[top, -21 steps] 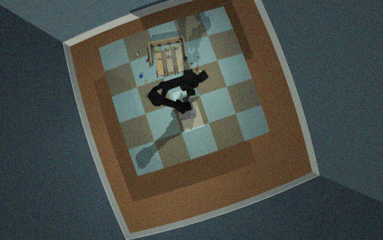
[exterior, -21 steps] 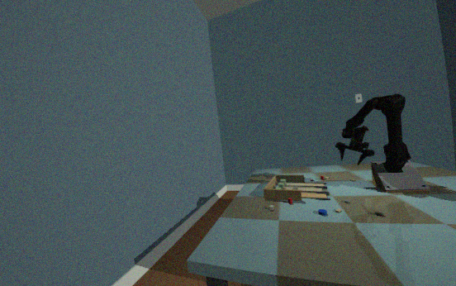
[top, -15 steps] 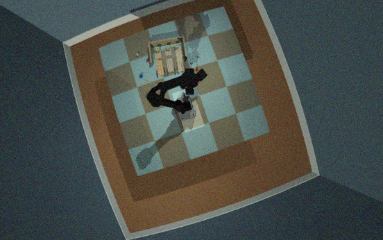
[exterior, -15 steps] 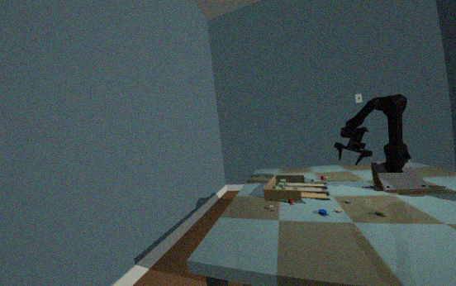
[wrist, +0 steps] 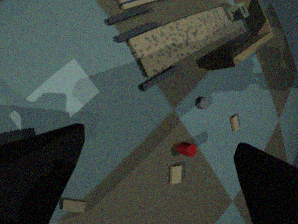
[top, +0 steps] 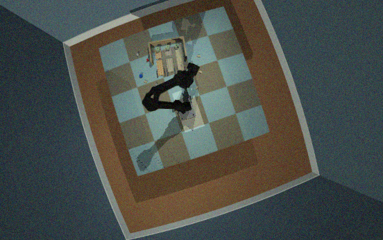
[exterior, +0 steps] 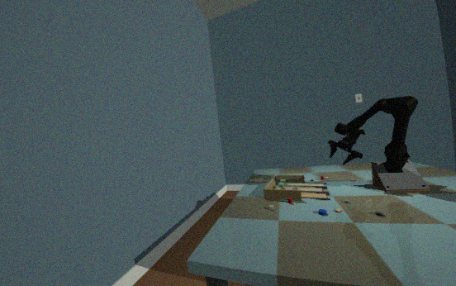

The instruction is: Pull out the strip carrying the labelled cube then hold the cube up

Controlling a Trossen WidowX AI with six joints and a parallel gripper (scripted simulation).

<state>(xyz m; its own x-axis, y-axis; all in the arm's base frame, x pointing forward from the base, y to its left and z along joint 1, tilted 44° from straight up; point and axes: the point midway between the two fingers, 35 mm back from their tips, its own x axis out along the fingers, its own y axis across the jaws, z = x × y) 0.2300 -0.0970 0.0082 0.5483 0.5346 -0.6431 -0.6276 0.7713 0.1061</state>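
Note:
A wooden tray (top: 167, 41) (exterior: 282, 194) (wrist: 253, 49) holds three strips side by side. The right strip (top: 179, 57) (wrist: 187, 37) is speckled and looks unbroken; a greenish cube (top: 176, 46) (wrist: 238, 11) sits at its far end. The left strip (top: 159, 68) and the middle strip (top: 169, 65) each show a gap partway along. Greenish cubes also sit at the far ends of the left lane (top: 157, 48) and middle lane (top: 168, 48). Labels are too small to read. My gripper (exterior: 338, 159) (wrist: 163, 143) is open and empty, above the table and clear of the strips.
Dark rails (wrist: 157, 78) flank the strips. A red cylinder (wrist: 187, 149), a grey round piece (wrist: 202, 102) and small beige blocks (wrist: 175, 174) lie right of the tray. A blue piece (top: 141, 75) (exterior: 322, 212) and another red piece (top: 148, 60) (exterior: 290, 201) lie on its left.

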